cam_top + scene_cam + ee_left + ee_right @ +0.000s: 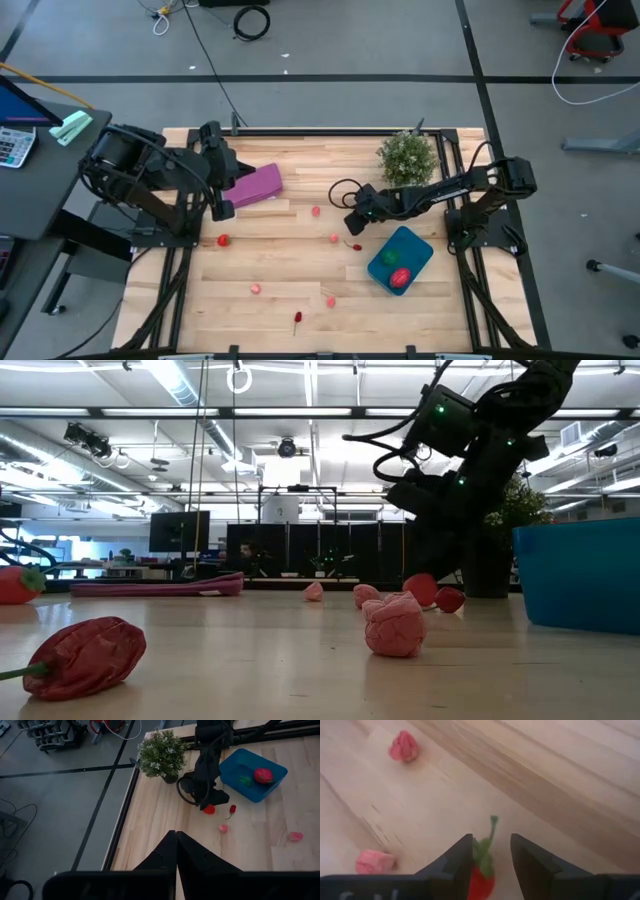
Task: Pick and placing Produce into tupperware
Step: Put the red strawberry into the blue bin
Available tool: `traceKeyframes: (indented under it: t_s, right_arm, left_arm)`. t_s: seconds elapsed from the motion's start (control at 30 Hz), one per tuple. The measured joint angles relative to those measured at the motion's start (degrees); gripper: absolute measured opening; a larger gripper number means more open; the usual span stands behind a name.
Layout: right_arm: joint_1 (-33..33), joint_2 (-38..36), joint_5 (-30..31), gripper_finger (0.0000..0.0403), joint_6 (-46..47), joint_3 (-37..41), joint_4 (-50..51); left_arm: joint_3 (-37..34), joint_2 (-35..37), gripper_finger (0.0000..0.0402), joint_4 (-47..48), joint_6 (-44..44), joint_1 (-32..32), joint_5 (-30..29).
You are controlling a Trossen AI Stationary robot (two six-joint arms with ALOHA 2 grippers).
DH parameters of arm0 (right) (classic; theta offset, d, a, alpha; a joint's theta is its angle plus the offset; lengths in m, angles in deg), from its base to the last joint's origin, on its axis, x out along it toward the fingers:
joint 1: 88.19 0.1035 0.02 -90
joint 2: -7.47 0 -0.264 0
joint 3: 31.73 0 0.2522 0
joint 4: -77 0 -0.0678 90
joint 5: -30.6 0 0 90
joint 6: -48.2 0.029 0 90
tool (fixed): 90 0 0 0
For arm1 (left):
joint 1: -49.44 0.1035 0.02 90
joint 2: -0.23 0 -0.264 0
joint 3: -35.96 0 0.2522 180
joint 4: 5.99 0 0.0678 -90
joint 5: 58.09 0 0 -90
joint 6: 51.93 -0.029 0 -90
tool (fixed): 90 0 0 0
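The teal tupperware (405, 240) sits at the table's right, with a red piece (400, 277) and a green piece (388, 259) inside. My right gripper (352, 222) reaches down to the table left of it. It is open, and its fingers stand on either side of a red fruit with a green stalk (481, 882) that lies on the wood (209, 809). More red and pink produce is scattered over the table, such as a pink piece (334, 238) and a red one (222, 240). My left gripper (176, 837) is shut and empty, held high over the table's left side. My right gripper comes slanting down from the table's right, one finger (462, 860) close against the fruit's green top (481, 851). I cannot tell whether it touches. A gap shows between the fruit and the other finger (525, 865). The fruit rests on the table.
A bushy potted plant (407, 157) stands at the far right, just behind my right arm. A flat purple object (255, 186) lies at the far left beside my left arm. Loose pieces lie near the front edge, among them a dark red one (297, 318).
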Motion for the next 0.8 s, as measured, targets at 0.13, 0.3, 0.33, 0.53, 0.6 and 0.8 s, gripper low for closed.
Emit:
traceKeyframes:
  t_s: [0.13,0.3,0.33,0.53,0.6,0.8]
  right_arm:
    - [0.0,0.2,1.2,0.0137,0.0,0.0,0.2]
    - [0.0,0.2,1.7,0.0109,0.5,0.0,0.3]
    - [0.0,0.2,1.7,0.01,0.5,0.0,0.2]
    - [0.0,0.2,3.7,0.0028,0.4,0.0,0.2]
    - [0.0,0.2,4.4,0.001,-0.1,0.0,0.1]
    - [0.1,0.2,4.9,0.0012,-0.1,0.0,-0.1]
  left_arm:
    - [0.0,0.0,0.0023,0.0,0.0,0.0,0.0]
    - [0.0,0.0,0.0015,0.0,0.0,0.0,0.0]
    - [0.0,0.0,0.0012,0.0,-0.1,0.0,0.0]
    - [0.0,0.0,0.0008,0.0,0.0,0.0,0.0]
    - [0.0,0.0,0.0014,0.0,0.0,0.0,0.0]
    - [0.0,0.0,0.0025,0.0,0.0,0.0,0.0]
